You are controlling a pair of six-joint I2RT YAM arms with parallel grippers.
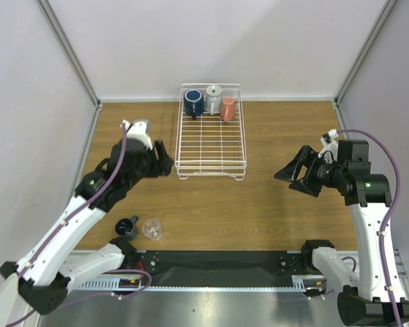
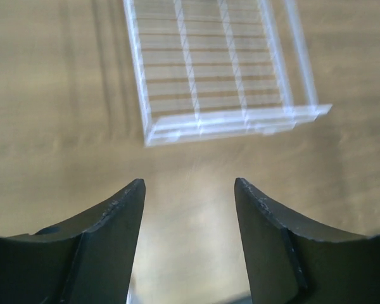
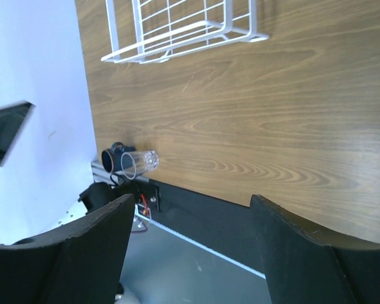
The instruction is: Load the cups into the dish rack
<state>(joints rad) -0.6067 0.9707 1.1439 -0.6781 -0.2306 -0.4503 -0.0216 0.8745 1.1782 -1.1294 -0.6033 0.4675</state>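
Top view, upper centre: dish rack (image 1: pixel 211 150) stood on the table (image 1: pixel 259 204). Three cups sat in a row at its far end: large navy mug (image 1: pixel 194 103), light grey mug (image 1: pixel 213 99), salmon-pink cup (image 1: pixel 228 109). Packing them along the back rail probably served to keep the near grid free for the rest.

Not yet loaded: small dark blue cup (image 1: pixel 127 225) and clear glass tumbler (image 1: pixel 152 228), just beside each other at lower left of the top view, by the left arm's base. Both were well apart from the rack.

Left gripper (image 2: pixel 189 187): just beside the rack's near left corner, fingers pointed toward it. Jaws apart with bare wood between them, nothing held or touched.

Right gripper (image 3: pixel 193 202): centre right of the top view, over bare table, well clear of the rack. Jaws wide apart, empty. Its wrist view caught the two loose cups at left of frame, so my judgement is that one of them was the next pick.
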